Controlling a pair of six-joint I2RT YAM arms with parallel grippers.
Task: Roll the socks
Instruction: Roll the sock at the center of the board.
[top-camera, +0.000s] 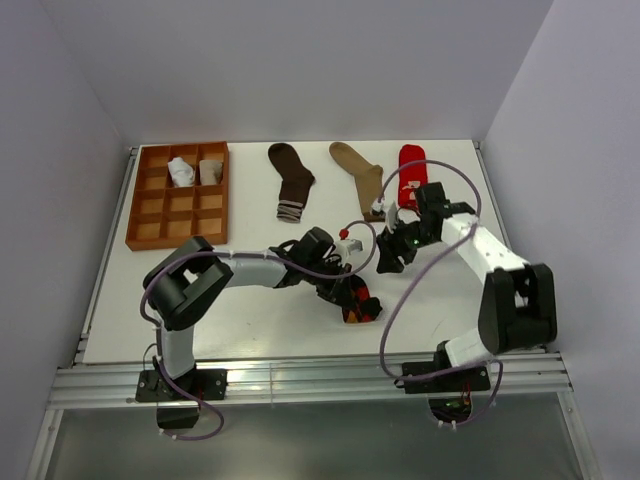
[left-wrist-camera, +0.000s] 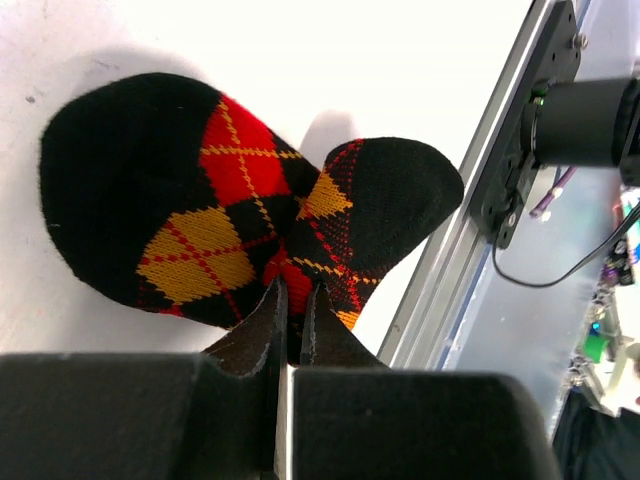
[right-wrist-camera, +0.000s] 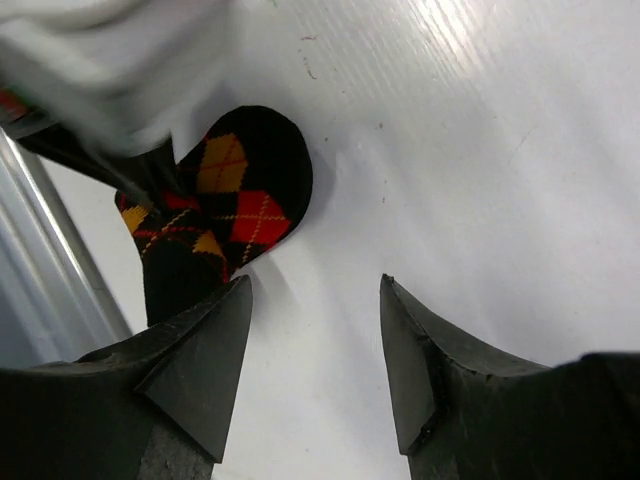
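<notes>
Read the table (top-camera: 250, 320) as a dial from the overhead view, with 6 o'clock at the arm bases. Nearest to you, at about 5 o'clock from the middle and close to the near edge, lies the argyle sock (top-camera: 362, 306). It is black with red and orange diamonds and is bunched into two rounded lobes. Your left gripper (left-wrist-camera: 293, 300) has its fingers pressed together on the fabric where the two lobes meet. The wrist view shows only a thin slit between the fingers with sock pinched in it.

Just beyond, at about 3 o'clock, your right gripper (right-wrist-camera: 315, 340) hangs above bare table with its fingers wide apart and nothing between them. From its own camera the argyle sock sits at 11 o'clock of the fingers, near but not touching.

Three socks lie flat in a row towards the far edge. The brown sock (top-camera: 290, 180) with a striped cuff is at 12 o'clock. The tan sock (top-camera: 362, 178) is at 1 o'clock. The red sock (top-camera: 410, 165) is at 2 o'clock, its near end hidden behind the right arm and its cable.

At 10 o'clock sits the orange-brown tray (top-camera: 150, 235). In its second row from the far side, a white sock (top-camera: 180, 172) is bundled in the middle compartment. A beige sock (top-camera: 209, 172) is bundled in the right one.
</notes>
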